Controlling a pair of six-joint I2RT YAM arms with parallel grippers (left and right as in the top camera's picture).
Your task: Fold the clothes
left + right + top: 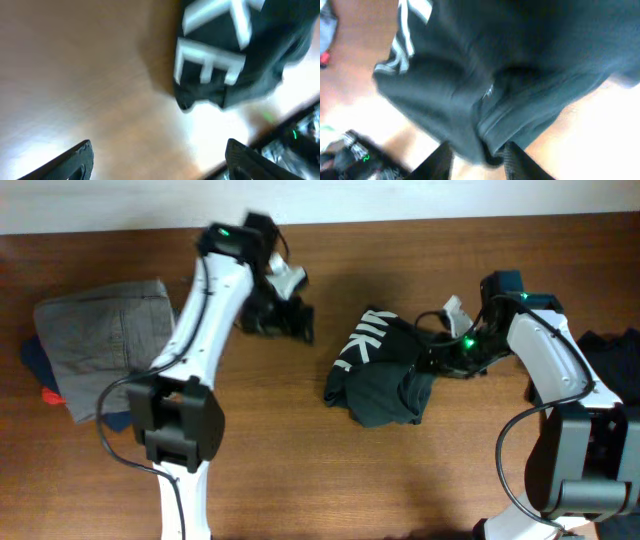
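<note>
The clothes [378, 375] are lying as a crumpled dark heap near the middle of the table [300, 470], a black piece with white letters [220, 55] being shown on top and a dark green piece [385, 395] bunched at the near side; the left jaws are being held wide apart above bare wood, near the lettered piece but apart from it, with nothing between them; the right jaws are being held partly apart at the right side of the heap, a fold of dark fabric [487, 135] lying between the fingers [437, 162]; whether that fold is being pinched cannot be told; a folded grey garment [110, 340] is lying at the left end of the table, over something blue [35, 358] and something red [50, 394]; more dark cloth [612, 355] is lying at the right edge.
</note>
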